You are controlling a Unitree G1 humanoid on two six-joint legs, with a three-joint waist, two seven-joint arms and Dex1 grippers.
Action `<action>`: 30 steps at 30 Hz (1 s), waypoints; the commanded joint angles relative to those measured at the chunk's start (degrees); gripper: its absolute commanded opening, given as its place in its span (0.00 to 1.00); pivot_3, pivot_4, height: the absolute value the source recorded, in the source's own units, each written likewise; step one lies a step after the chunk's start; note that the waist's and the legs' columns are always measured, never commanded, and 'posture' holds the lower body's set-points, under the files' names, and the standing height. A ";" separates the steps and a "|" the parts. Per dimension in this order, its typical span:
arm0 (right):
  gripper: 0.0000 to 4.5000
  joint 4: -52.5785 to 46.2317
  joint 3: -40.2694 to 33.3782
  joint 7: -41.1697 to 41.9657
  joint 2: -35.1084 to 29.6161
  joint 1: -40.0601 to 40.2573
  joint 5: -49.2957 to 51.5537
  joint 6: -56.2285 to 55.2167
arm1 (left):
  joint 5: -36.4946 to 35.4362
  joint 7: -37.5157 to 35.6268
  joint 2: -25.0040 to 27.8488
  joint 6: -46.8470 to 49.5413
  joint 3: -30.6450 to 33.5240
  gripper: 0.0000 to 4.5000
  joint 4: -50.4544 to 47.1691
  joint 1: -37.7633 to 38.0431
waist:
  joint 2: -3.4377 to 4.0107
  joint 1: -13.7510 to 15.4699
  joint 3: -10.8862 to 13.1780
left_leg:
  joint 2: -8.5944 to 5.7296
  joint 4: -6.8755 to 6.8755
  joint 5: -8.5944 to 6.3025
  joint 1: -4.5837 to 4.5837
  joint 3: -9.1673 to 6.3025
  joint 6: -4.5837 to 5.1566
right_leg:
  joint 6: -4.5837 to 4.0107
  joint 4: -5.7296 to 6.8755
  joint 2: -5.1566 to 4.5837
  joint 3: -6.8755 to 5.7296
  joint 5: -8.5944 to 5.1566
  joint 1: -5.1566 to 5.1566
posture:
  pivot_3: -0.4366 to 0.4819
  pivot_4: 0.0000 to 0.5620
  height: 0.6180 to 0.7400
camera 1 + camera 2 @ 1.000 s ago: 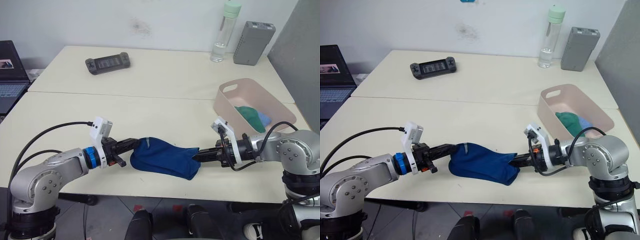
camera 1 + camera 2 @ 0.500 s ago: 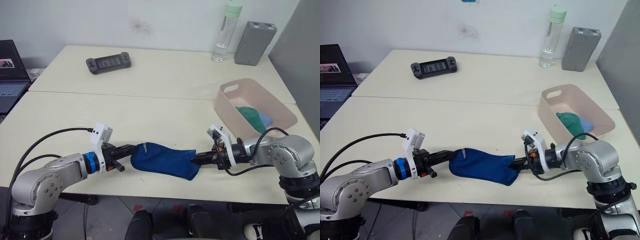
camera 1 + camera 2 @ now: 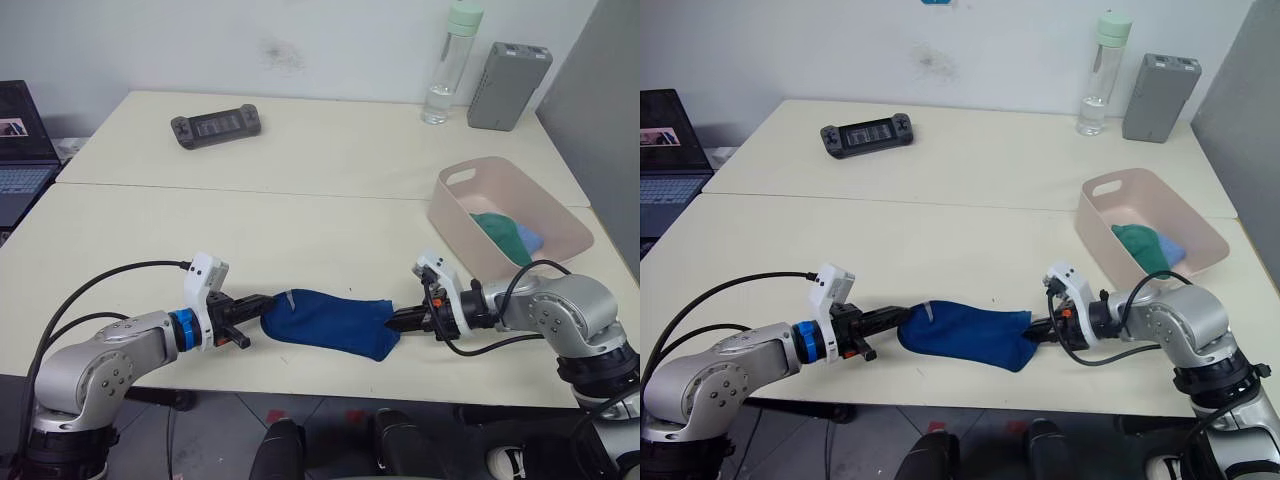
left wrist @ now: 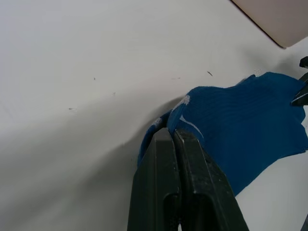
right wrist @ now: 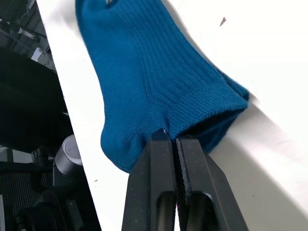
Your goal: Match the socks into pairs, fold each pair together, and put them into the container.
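Left eye view: L tool (image 3: 262, 303) & R tool (image 3: 393, 321) both clamp dk blue socks (image 3: 330, 320) on table (image 3: 300, 225).

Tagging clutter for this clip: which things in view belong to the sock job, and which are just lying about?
Job:
dark blue socks, held at opposite ends by the left gripper and the right gripper
pink container
green sock and light blue sock inside it

Lying about:
handheld game console
water bottle
grey ribbed box
laptop
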 commanded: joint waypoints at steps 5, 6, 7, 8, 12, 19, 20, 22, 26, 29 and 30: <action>0.00 0.70 1.06 1.05 -0.09 -0.59 -1.25 -3.71 | 0.82 -2.02 1.25 -1.60 -0.23 0.01 0.05 0.86 | 0.00 -0.01 0.00 | 0.00 0.00 0.00 0.00 0.01 0.00 | 0.00 0.00 0.00 0.01 0.00 0.00 | 0.48 0.27 1.00; 0.00 0.80 1.12 1.18 0.00 -0.72 -1.33 -4.03 | 0.65 -2.19 1.42 -1.51 0.23 0.01 0.02 0.94 | 0.00 -0.01 0.00 | 0.00 0.00 0.00 0.00 0.00 0.00 | 0.00 0.00 0.00 -0.01 0.00 0.00 | 0.48 0.27 1.00; 0.00 0.73 1.18 1.45 -0.04 -0.79 -1.33 -4.27 | 0.29 -2.23 1.55 -1.28 0.82 0.01 -0.17 1.07 | 0.00 -0.01 0.00 | 0.00 0.00 0.00 0.00 0.00 0.00 | 0.00 0.00 0.00 0.00 0.00 0.00 | 0.48 0.27 1.00; 0.00 0.68 1.21 1.66 -0.01 -0.85 -1.27 -4.38 | -0.08 -2.29 1.73 -1.02 1.32 0.01 -0.38 1.18 | 0.00 -0.01 0.00 | 0.00 0.00 0.00 0.00 0.00 0.00 | 0.00 0.00 0.00 0.01 0.00 0.00 | 0.48 0.27 1.00; 0.00 0.23 1.45 2.40 0.09 -0.77 -1.27 -4.60 | -1.72 -2.88 2.55 -0.48 2.82 0.01 -1.34 1.90 | 0.00 -0.02 0.00 | 0.01 0.00 0.00 0.00 0.00 0.00 | 0.00 0.00 0.00 0.00 0.00 0.00 | 0.48 0.27 1.00; 0.00 0.40 1.73 2.90 0.54 -1.38 -1.50 -4.74 | -1.98 -2.68 2.74 -0.74 3.11 0.01 -0.81 2.18 | 0.00 -0.01 0.00 | 0.01 0.00 0.00 0.00 0.00 0.00 | 0.00 0.00 0.00 0.00 0.00 0.00 | 0.48 0.27 1.00; 0.00 0.55 1.98 2.89 0.55 -1.32 -1.70 -4.80 | -1.72 -2.54 2.53 -0.93 2.73 0.01 -0.69 2.18 | 0.00 -0.01 0.00 | 0.01 0.00 0.00 0.00 -0.01 0.00 | 0.00 0.00 0.00 0.00 0.00 0.00 | 0.48 0.27 1.00; 0.00 0.89 2.59 2.83 0.47 -1.16 -2.40 -5.43 | -0.95 -2.37 2.32 -1.41 1.93 0.01 -0.42 2.18 | 0.00 -0.01 0.00 | 0.01 0.00 0.00 0.00 0.00 0.00 | 0.00 0.00 0.00 0.00 0.00 0.00 | 0.48 0.27 1.00; 0.11 1.32 2.61 2.48 0.38 -0.92 -3.20 -6.58 | -0.27 -2.91 2.36 -1.97 1.06 0.00 -0.60 2.77 | 0.00 -0.01 0.00 | 0.01 0.00 0.00 0.00 0.00 0.00 | 0.00 -0.01 0.00 0.00 0.00 0.00 | 0.48 0.27 1.00; 0.32 1.25 0.80 2.63 0.34 -1.52 -1.94 -5.46 | -0.08 -2.94 2.46 -2.10 1.66 0.15 -0.46 3.15 | 0.00 -0.01 0.00 | 0.01 0.00 0.00 0.00 0.00 0.00 | 0.00 0.00 0.00 0.00 0.00 0.00 | 0.48 0.27 1.00; 0.38 0.59 0.14 2.89 -0.12 -1.67 -1.38 -4.91 | 0.21 -2.77 2.53 -2.38 1.98 0.21 -0.48 3.14 | 0.00 -0.01 0.00 | 0.01 0.00 0.00 0.00 -0.01 0.00 | 0.00 0.00 0.00 0.00 0.00 0.00 | 0.48 0.27 1.00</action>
